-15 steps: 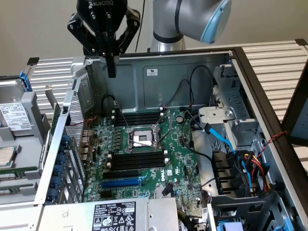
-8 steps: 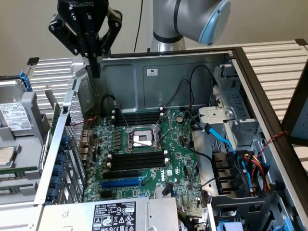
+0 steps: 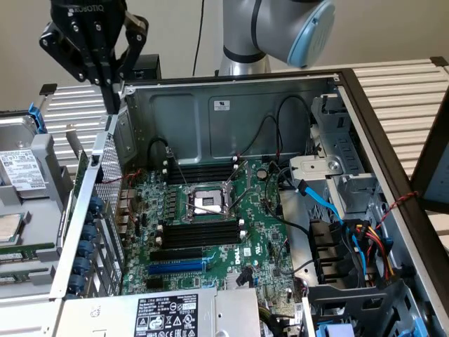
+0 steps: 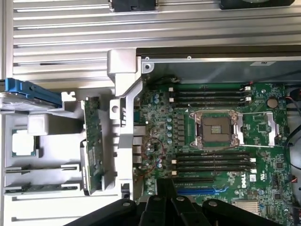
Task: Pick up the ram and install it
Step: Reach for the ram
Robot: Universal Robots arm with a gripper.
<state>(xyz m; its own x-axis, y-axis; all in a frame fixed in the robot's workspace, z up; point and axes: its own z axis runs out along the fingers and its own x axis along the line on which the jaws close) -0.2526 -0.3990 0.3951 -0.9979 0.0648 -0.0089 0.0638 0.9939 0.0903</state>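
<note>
Ram [image 4: 94, 147] stands on edge, long axis parallel to the case wall [image 4: 123, 108]; hand [image 3: 112, 102] closed, empty.

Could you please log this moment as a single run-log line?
gripper: shut, holding nothing | ram: outside computer case, untouched | memory slots: empty

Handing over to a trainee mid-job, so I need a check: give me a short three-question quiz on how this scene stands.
1. Choose: the black gripper is A) shut and empty, B) wide open, C) gripping a cable.
2. Fill in: the long dark-green ram stick rests ___ the grey metal computer case.
3. True or false: the black memory slots with white end clips are bare.
Key: 1 A; 2 outside; 3 true.
</note>
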